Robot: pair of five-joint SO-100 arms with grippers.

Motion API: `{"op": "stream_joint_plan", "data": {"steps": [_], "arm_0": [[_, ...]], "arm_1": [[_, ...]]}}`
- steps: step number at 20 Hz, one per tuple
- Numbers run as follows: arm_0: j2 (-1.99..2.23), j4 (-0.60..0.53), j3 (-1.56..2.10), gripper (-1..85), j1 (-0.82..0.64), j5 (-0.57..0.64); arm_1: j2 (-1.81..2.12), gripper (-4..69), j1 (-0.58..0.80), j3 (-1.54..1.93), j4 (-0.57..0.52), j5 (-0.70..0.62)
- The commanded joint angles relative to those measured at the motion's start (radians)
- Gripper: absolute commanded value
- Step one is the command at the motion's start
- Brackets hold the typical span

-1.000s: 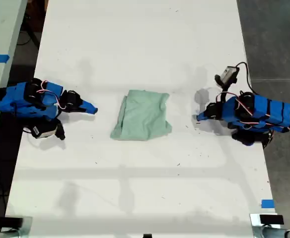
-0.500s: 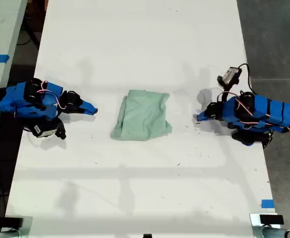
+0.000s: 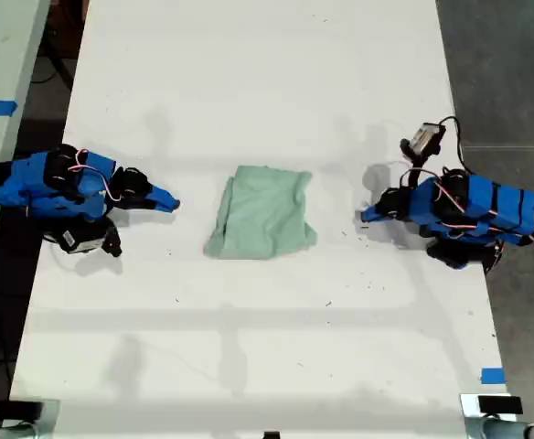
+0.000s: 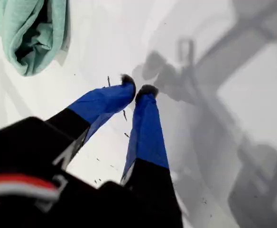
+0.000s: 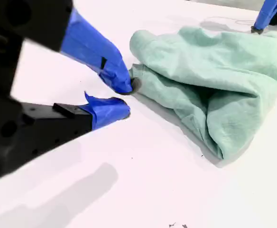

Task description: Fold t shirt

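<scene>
- Two grippers, one garment, one white table (image 3: 249, 82); I log each as seen from the remote station.
- The t shirt (image 3: 262, 212): pale green, already doubled into a rumpled, near-square packet. It lies flat on the table between my two grippers and touches neither.
- My second gripper (image 5: 123, 99): jaws slightly parted, holding nothing. The t shirt (image 5: 214, 80) lies straight ahead of its tips, with the nearest edge a short gap beyond them.
- My first gripper (image 4: 137, 88): tips pinched almost together, empty. The t shirt (image 4: 32, 33) sits ahead of it and off to one side, noticeably farther away than from the other gripper.
- Key relation: the packet's slightly longer side runs across the line joining my second gripper (image 3: 169, 202) and my first gripper (image 3: 366, 216). In my judgement the second is the nearer one for taking an edge.
- Change from half a second ago: the first arm has crept a touch toward the shirt and its camera mount has shifted slightly. The second arm and the shirt look unmoved.
</scene>
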Motion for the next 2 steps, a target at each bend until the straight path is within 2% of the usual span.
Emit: {"op": "stream_joint_plan", "data": {"steps": [1, 2], "arm_0": [[0.006, 0.002, 0.009, 0.0, 0.012, -0.023], [0.006, 0.002, 0.009, 0.0, 0.015, -0.017]], "arm_1": [[0.008, 3.5, 0.006, 0.046, -0.020, 0.063], [0.008, 8.0, -0.002, 0.046, -0.014, 0.064]]}}
